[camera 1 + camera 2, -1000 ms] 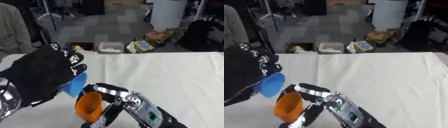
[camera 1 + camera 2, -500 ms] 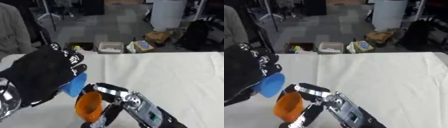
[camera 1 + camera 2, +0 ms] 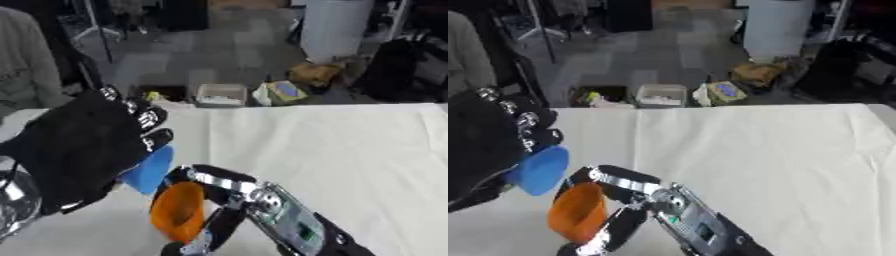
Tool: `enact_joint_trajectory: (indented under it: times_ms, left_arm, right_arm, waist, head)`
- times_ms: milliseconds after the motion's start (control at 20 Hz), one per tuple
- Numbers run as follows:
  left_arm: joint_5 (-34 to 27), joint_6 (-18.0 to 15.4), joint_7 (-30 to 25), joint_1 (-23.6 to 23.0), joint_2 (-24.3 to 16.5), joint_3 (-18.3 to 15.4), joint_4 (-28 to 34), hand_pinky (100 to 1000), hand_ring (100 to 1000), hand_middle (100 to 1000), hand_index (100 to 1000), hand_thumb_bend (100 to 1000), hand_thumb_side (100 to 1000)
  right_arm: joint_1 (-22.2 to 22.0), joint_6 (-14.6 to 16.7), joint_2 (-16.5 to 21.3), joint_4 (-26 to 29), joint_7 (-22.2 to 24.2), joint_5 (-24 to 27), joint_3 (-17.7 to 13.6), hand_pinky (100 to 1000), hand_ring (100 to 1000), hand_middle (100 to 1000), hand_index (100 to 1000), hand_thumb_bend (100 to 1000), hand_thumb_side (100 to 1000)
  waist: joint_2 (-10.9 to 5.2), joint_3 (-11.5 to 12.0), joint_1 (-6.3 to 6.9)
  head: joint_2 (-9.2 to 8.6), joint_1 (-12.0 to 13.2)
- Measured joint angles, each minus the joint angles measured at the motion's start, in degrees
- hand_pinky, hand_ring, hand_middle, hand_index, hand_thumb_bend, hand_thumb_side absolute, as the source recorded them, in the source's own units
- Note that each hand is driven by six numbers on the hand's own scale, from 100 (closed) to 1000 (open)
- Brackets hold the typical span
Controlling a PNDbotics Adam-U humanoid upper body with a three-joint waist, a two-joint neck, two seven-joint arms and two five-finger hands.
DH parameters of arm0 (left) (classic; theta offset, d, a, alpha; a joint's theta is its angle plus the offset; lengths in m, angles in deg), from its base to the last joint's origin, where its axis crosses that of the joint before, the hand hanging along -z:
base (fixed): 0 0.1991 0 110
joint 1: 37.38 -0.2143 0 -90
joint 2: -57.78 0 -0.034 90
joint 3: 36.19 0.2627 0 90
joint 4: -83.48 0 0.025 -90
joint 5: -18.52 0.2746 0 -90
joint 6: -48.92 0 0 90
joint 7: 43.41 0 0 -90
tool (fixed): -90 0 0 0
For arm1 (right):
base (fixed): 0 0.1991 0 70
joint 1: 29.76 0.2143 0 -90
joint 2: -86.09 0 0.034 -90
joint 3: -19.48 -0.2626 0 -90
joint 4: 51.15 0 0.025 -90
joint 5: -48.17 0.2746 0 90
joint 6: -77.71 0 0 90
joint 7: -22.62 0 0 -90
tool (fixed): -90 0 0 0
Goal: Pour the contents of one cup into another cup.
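Note:
An orange cup [image 3: 178, 217] is held in my right hand [image 3: 262, 212], whose fingers and thumb curl round it; it sits low over the white table [image 3: 350, 150], mouth turned toward the left. My left hand [image 3: 79, 150] is curled round a blue cup [image 3: 538, 169], tipped so its mouth points down toward the orange cup's rim. The two cups are close, the blue one just above and left of the orange one. I cannot see what is inside either cup.
Beyond the table's far edge, on the floor, lie a white box [image 3: 220, 95], a yellow-green package [image 3: 282, 92] and a brown bag [image 3: 317, 74]. A large white bin [image 3: 337, 27] stands at the back. A person's grey sleeve [image 3: 26, 65] shows far left.

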Motion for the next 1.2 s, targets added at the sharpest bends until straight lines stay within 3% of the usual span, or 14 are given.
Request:
enact_joint_trajectory:
  times_ms: [400, 750, 1200]
  left_arm:
    - [1.8, -1.0, 3.2, 0.6, -0.3, -2.5, 0.0, 170, 100, 112, 464, 369, 100]
    - [1.9, -4.3, 0.1, 0.5, -0.4, 2.3, 0.1, 172, 100, 112, 465, 377, 100]
    - [2.0, -4.0, -0.9, 0.2, 0.0, 2.9, 0.1, 167, 100, 114, 461, 372, 100]
  right_arm:
    - [0.0, -0.1, 0.0, 0.0, -0.2, -0.1, 0.0, 109, 211, 384, 438, 329, 100]
    - [0.0, -0.1, 0.0, 0.0, -0.2, -0.2, 0.0, 108, 210, 384, 436, 330, 100]
    - [0.0, -0.3, 0.0, 0.0, -0.5, -0.2, 0.0, 106, 209, 383, 435, 333, 100]
  waist:
    - [-0.16, 0.1, 0.0]
    - [-0.16, -0.2, 0.0]
    - [-0.16, -0.2, 0.01]
  head:
    - [0.0, -0.1]
    - [0.0, -0.1]
    - [0.0, -0.1]
